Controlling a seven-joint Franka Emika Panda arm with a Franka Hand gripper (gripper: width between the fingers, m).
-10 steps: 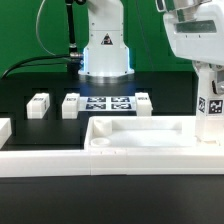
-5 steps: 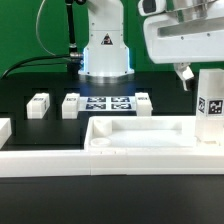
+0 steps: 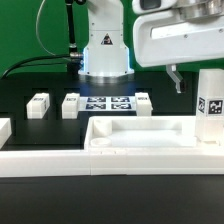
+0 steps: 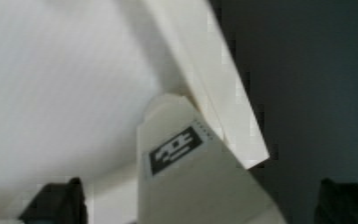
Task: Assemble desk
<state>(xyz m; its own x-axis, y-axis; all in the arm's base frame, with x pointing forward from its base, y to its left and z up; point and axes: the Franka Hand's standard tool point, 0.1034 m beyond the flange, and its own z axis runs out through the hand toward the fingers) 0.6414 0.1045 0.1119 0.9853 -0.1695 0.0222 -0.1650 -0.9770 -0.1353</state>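
Desk leg [image 3: 207, 127] bears a black-and-white tag [image 3: 213, 104].

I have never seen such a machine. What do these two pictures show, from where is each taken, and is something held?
The white machine is a robot arm with a two-finger gripper. One picture comes from a camera off the arm, the other from a camera on its wrist. On the black table lie the tray-like desk top, three loose legs and the flat marker board. One leg stands upright at the exterior view's right. The gripper is open above it and holds nothing.
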